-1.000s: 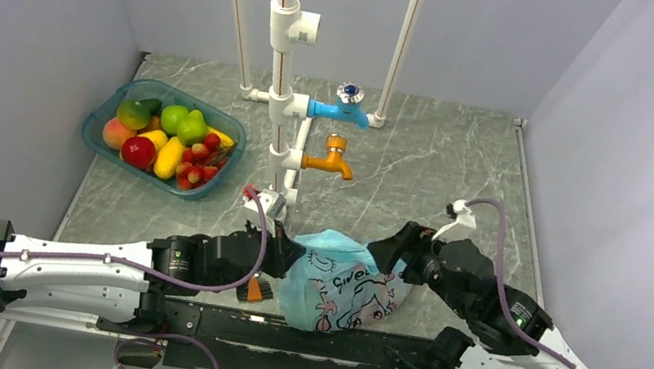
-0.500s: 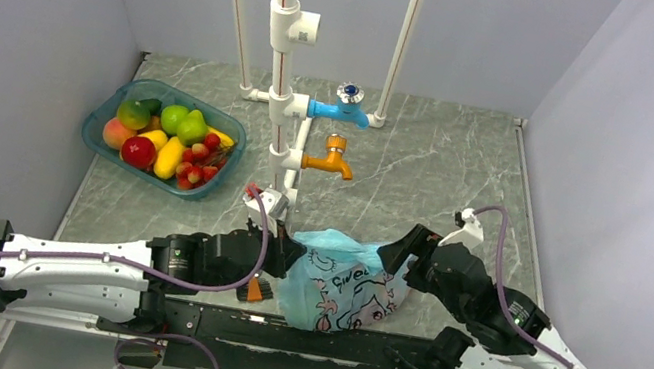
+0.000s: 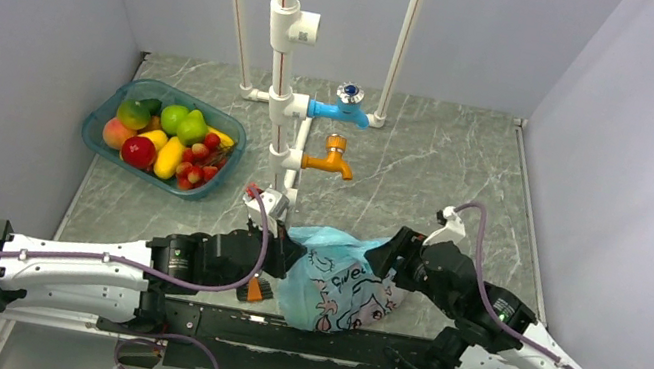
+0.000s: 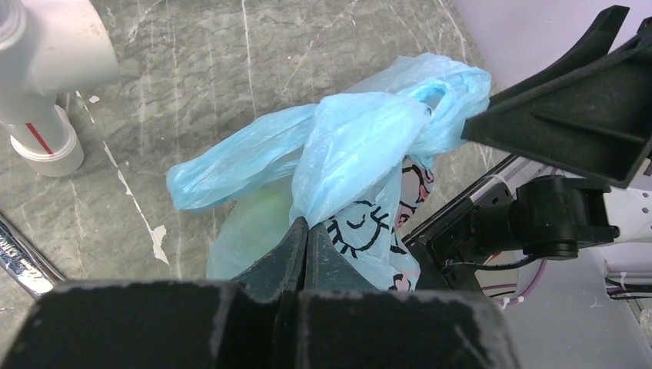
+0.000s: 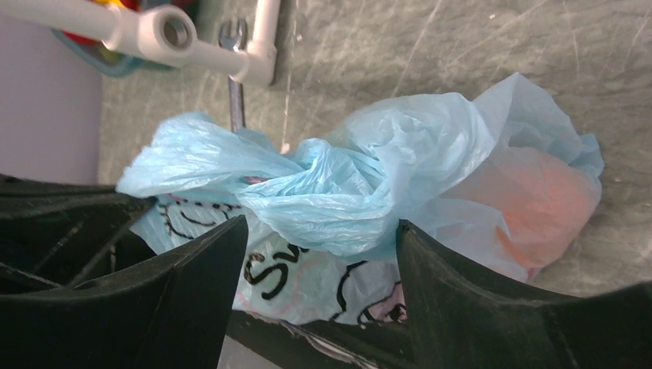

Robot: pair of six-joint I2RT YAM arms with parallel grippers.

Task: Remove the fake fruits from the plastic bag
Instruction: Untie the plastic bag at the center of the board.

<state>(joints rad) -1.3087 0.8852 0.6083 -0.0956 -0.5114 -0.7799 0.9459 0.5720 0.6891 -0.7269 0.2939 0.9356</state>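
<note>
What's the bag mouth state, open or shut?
Shut. The neck of the plastic bag is bunched on top; orange fruit and green fruit show only through the film. Left tool pinches it; right tool open astride the neck.

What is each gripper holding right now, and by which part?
The left gripper pinches the plastic bag by a fold of film below its bunched top. The right gripper holds nothing; its open jaws straddle that bunch.

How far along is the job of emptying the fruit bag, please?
Done: nothing; an orange fruit and a green fruit show through the plastic bag. In hand: left jaws shut on its film, right jaws open around its bunched top. Remaining: opening it, removing every fruit.
</note>
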